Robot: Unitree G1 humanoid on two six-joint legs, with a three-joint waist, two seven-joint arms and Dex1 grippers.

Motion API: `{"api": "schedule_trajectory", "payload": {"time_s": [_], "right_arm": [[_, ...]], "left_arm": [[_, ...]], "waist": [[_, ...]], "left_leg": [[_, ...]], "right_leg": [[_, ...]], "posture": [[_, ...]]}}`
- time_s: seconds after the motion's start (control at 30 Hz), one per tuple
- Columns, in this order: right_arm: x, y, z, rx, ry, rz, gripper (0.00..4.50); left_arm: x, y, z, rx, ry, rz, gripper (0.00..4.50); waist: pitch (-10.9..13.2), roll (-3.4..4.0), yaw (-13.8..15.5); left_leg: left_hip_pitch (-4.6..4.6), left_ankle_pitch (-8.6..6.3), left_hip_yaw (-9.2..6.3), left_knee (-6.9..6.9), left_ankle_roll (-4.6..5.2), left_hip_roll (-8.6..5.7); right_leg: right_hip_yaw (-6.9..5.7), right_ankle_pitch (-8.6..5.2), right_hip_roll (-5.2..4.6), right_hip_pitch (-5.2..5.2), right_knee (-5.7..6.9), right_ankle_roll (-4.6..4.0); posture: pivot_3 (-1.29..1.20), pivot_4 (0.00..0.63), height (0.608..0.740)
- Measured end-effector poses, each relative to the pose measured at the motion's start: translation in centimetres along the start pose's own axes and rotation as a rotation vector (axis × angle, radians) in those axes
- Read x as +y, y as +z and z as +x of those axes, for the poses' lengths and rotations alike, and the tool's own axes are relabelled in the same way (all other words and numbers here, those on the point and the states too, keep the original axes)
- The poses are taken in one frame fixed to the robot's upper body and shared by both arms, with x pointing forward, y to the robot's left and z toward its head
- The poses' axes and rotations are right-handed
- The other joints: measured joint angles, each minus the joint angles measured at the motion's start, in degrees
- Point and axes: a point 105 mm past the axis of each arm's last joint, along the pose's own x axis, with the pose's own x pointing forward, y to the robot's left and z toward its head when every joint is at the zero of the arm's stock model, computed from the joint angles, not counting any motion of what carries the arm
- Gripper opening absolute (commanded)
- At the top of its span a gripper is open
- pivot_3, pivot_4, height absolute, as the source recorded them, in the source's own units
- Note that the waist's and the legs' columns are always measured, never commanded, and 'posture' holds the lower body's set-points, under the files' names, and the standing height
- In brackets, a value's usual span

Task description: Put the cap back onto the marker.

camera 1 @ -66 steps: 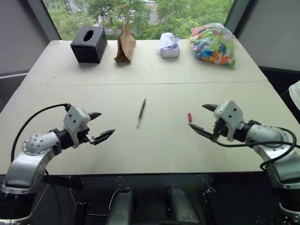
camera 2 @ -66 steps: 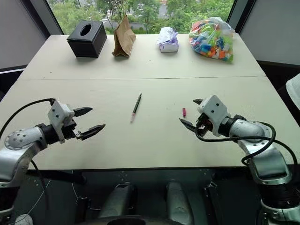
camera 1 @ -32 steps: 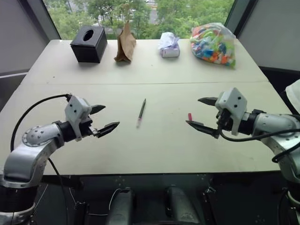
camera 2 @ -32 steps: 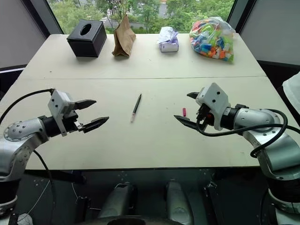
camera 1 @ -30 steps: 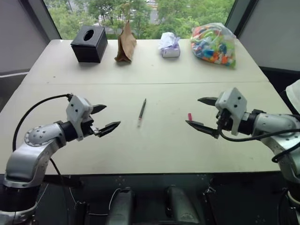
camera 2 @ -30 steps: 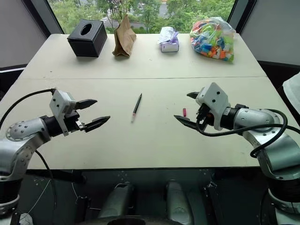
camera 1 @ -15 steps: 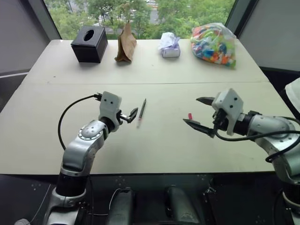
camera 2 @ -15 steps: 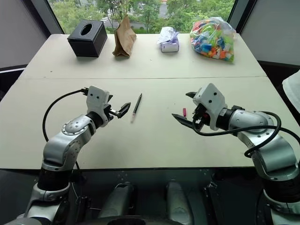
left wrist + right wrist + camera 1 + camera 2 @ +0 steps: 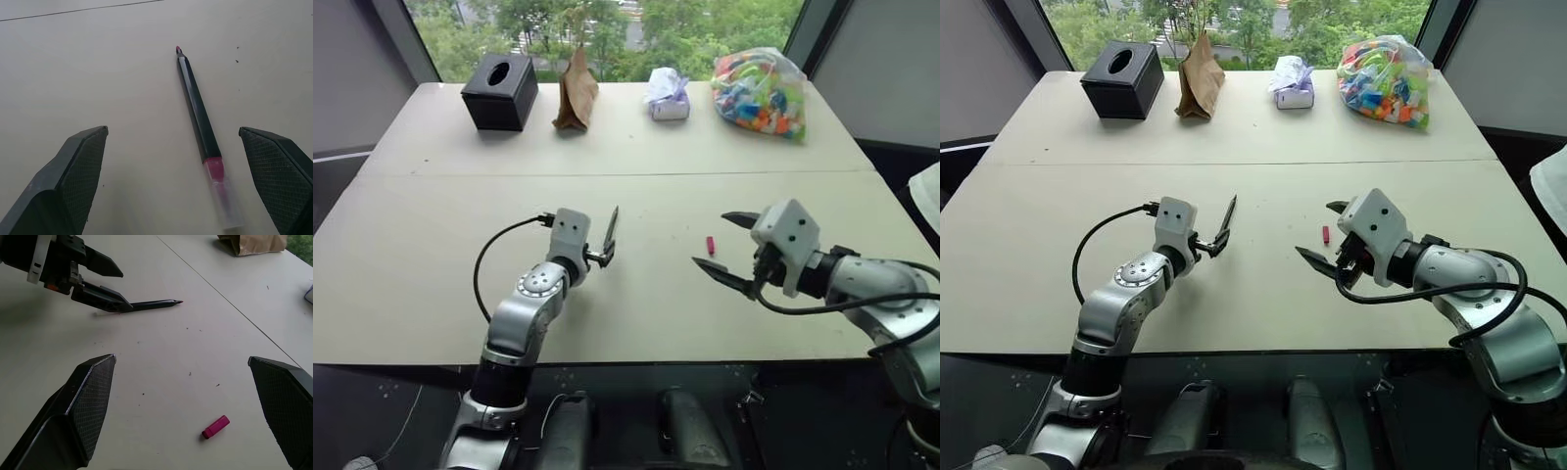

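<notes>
Marker (image 9: 198,117) and cap (image 9: 215,426) both lie loose on the table (image 9: 431,274).
L gripper (image 9: 1211,240) w/ fingers spread wide either side of the marker's near end, nothing held; can't tell if touching. Cap is well to the right of the marker, apart from it. R gripper (image 9: 724,249) just right of the cap, wide open, empty, raised above the tabletop.
</notes>
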Motion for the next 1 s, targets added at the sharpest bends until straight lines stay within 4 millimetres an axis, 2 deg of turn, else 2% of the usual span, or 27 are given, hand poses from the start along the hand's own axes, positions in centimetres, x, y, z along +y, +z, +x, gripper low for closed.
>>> {"api": "schedule_trajectory", "payload": {"time_s": [0.17,0.3,0.7,1.0], "right_arm": [[-0.3,0.1,-0.2,-0.002,-0.014,-0.002,4.50],[-0.3,0.1,-0.2,0.000,-0.015,-0.002,4.50],[-0.9,0.9,-0.2,-0.005,-0.023,-0.039,4.50],[-1.0,0.9,-0.3,0.001,-0.027,-0.047,4.50]], "left_arm": [[-0.6,-0.3,0.3,-0.001,-0.015,0.015,4.48],[-1.0,-1.3,0.8,0.026,-0.022,0.010,4.48],[-1.8,-1.1,3.3,0.013,-0.021,-0.014,4.48],[-2.0,-1.1,3.9,0.018,-0.022,0.005,4.48]], "waist": [[0.00,0.00,0.05],[0.00,0.00,0.05],[-0.07,0.04,1.30],[-0.09,0.08,1.29]], "left_leg": [[0.00,0.00,0.01,0.00,0.00,-0.01],[0.00,0.00,0.01,0.00,0.00,-0.01],[0.25,0.00,-0.07,0.16,0.00,-0.08],[0.47,0.00,-0.13,0.15,0.00,-0.08]], "right_leg": [[0.00,0.00,-0.01,0.00,0.00,0.00],[0.00,0.00,-0.01,0.01,-0.01,0.00],[-0.05,-0.10,-0.05,0.44,-0.08,-0.17],[-0.10,-0.15,-0.06,0.68,-0.10,-0.12]], "posture": [[0.00,0.150,0.740],[0.00,0.150,0.740],[0.00,0.150,0.740],[0.00,0.150,0.740]]}}
